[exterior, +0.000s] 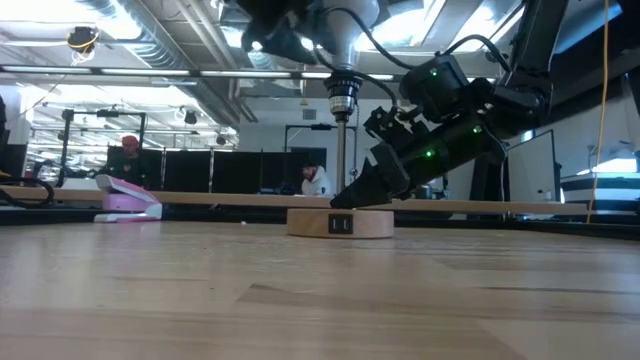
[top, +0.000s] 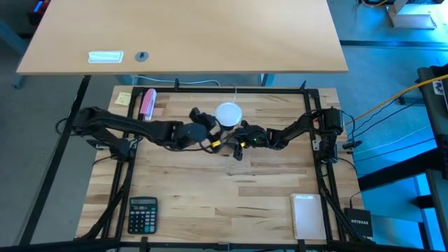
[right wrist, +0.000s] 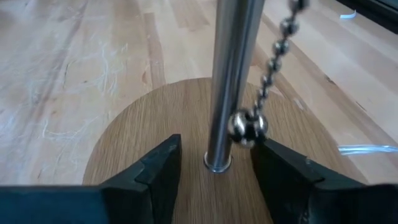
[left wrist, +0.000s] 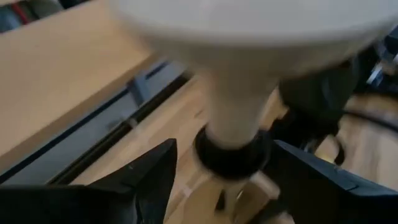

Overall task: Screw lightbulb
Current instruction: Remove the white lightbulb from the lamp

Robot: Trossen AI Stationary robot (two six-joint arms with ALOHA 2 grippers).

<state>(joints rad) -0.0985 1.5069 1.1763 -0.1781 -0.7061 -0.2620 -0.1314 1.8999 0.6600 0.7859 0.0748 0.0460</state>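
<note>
High view: the bulb [top: 228,113] sits at the table's [top: 210,203] far centre, seen from above as a white disc. The left gripper [top: 207,123] reaches in from the left and lies just beside the bulb. The right gripper [top: 241,142] reaches in from the right, just beside and below the bulb. A calculator [top: 143,214] lies at the near left, a white pad [top: 308,215] at the near right, a pink object [top: 148,103] at the far left. Jaw state cannot be told from this view.

Low view: a round wooden base [exterior: 341,222] rests flat on the table. A metal pole [exterior: 341,165] rises upright from its centre to a ribbed socket [exterior: 342,97]. The right gripper [exterior: 352,196] slants down with its tip at the base's top, beside the pole. The left arm [exterior: 290,30] shows at the top edge, by the lamp's top.

Left wrist view: the bulb [left wrist: 249,37] fills the upper frame, its neck seated in a black socket [left wrist: 231,155]. The left fingers [left wrist: 152,171] stand apart on either side of the socket, clear of it.

Right wrist view: the pole [right wrist: 231,74] stands in the base [right wrist: 143,149]. A bead chain [right wrist: 273,56] hangs beside it, ending in a ball. The right fingers [right wrist: 161,168] stand apart, flanking the pole without touching it.
</note>
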